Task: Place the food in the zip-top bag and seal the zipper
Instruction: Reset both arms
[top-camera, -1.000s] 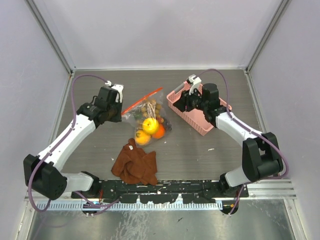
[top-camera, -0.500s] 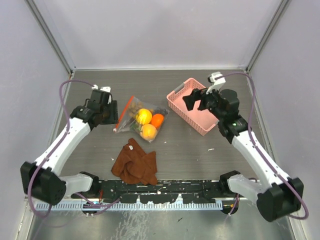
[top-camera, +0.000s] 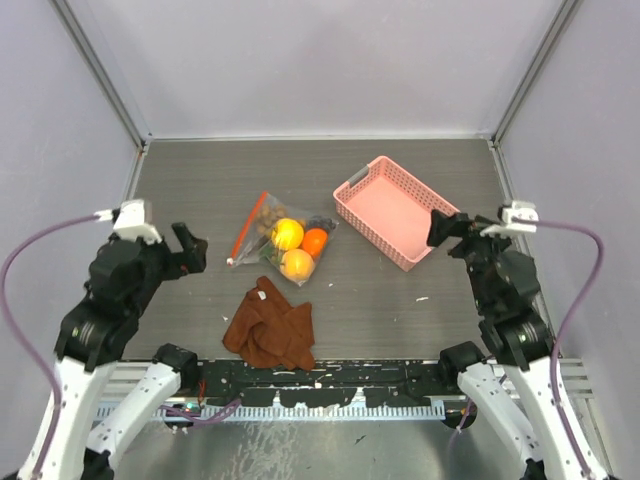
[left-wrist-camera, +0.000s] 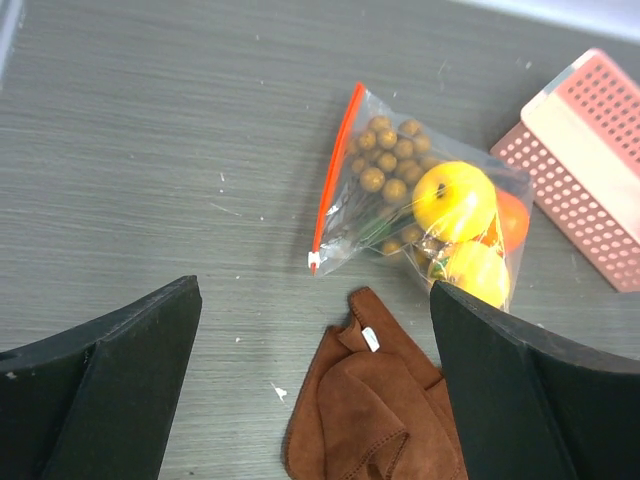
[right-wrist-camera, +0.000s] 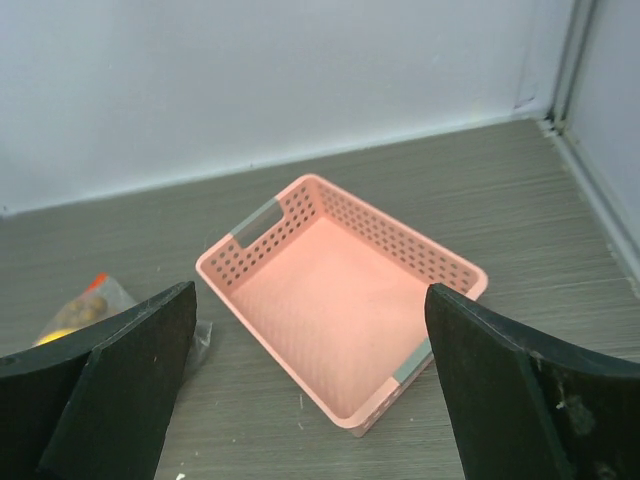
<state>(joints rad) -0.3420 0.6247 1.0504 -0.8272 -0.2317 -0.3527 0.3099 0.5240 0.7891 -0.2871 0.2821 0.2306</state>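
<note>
From above, the clear thin plastic zip-top bag (top-camera: 283, 236) lies flat mid-table on the grey wood-grain table (top-camera: 200, 185), apart from both arms; its narrow orange-red zipper strip (top-camera: 249, 229) runs along the bag's left edge; the small toy fruits (top-camera: 298, 243) sit inside it. The left end effector (top-camera: 188, 248) hangs well left of the bag, jaws spread wide and empty; the right end effector (top-camera: 445, 228) hangs just right of the pink plastic lattice basket (top-camera: 372, 170), jaws likewise wide and empty.

The left wrist camera looks between its black fingers (left-wrist-camera: 115, 375) at the bag; brownish-green grapes (left-wrist-camera: 390, 150) lie nearest the strip, two yellow round fruits (left-wrist-camera: 455, 200) and an orange one (left-wrist-camera: 510, 222) beyond; a crumpled rust-brown cloth (left-wrist-camera: 370, 420) lies just beside the bag's lower corner.

The right wrist camera frames the basket between its parted fingers (right-wrist-camera: 500, 390); a corner of the bag shows at the left.
</note>
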